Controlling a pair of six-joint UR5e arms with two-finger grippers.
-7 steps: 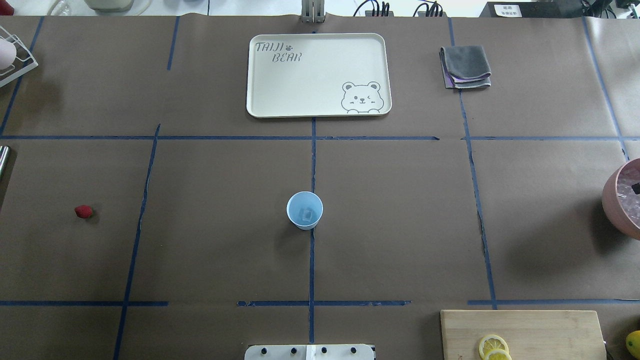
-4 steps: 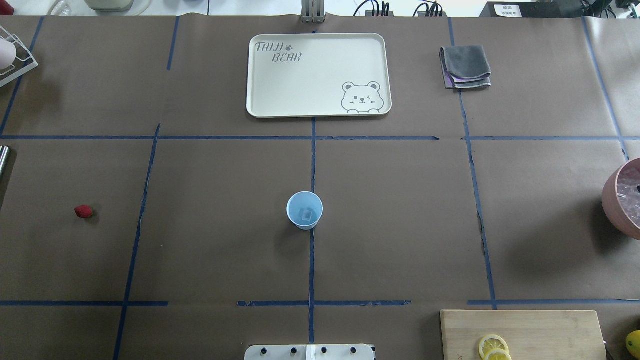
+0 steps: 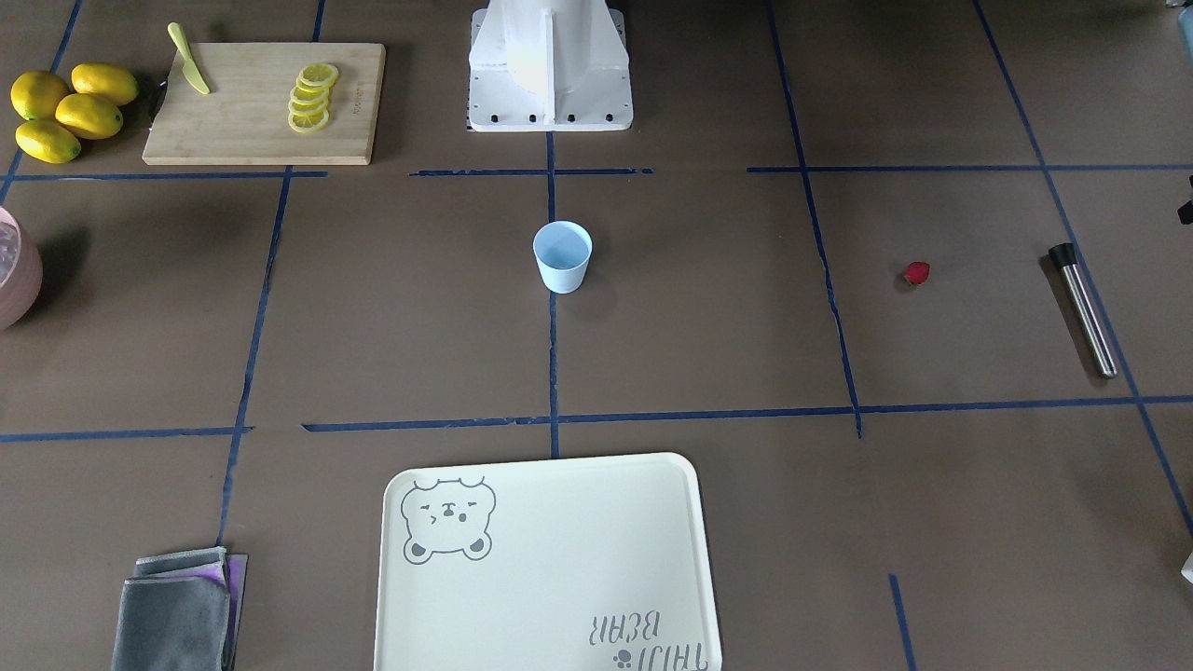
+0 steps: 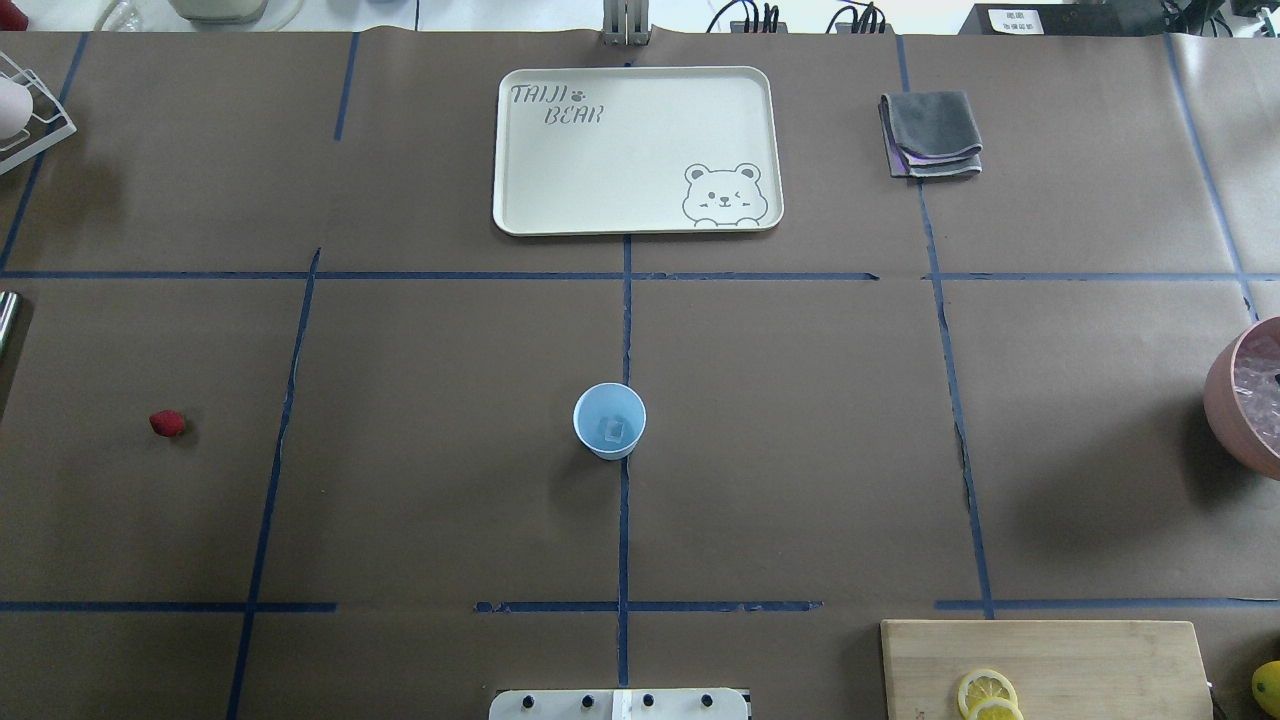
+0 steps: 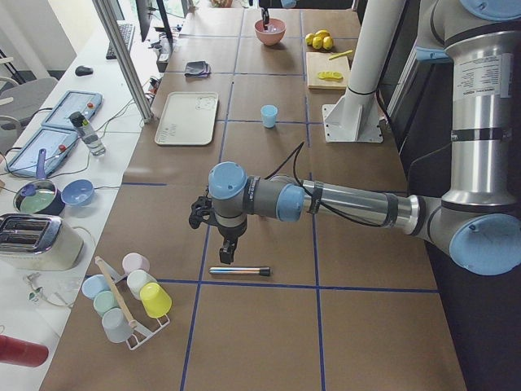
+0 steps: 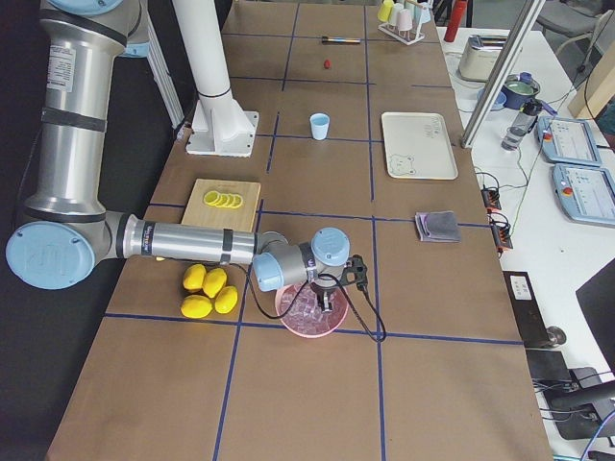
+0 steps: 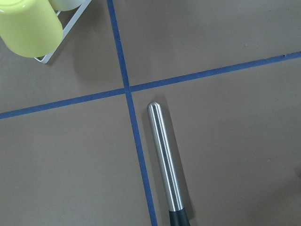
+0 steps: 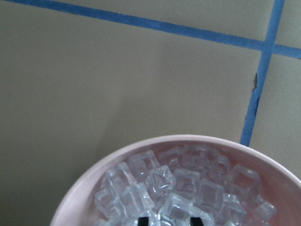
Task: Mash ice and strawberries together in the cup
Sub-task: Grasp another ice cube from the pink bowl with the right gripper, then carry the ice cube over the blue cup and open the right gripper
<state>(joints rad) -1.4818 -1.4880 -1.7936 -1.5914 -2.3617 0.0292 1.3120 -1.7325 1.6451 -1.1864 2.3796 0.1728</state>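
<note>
One pale-blue cup (image 3: 562,256) stands upright at the middle of the desk (image 3: 708,308) in the front-facing view. The strawberry (image 3: 916,273) lies well apart at its 3 o'clock, with a steel muddler (image 3: 1086,312) farther the same way. A pink bowl (image 3: 17,270) sits at 9 o'clock on the view's edge.

Overhead, the cup (image 4: 609,420) holds one lump of ice (image 4: 612,430). The strawberry (image 4: 167,423) is at its 9 o'clock and the bowl (image 4: 1235,400) at 3 o'clock.

From the left end, the left gripper (image 5: 226,254) hangs high above the muddler (image 5: 240,270), pointing down; how far open it is cannot be told.

From the right end, the right gripper (image 6: 327,300) reaches down into the bowl.

The left wrist view shows the muddler (image 7: 164,160) lying on the desk beside a blue tape line, black end toward 6 o'clock.

In the right wrist view, two dark fingertips (image 8: 149,220) stand apart amid the bowl's heaped ice (image 8: 188,183), with a lump between them. Whether they pinch it cannot be told.
</note>
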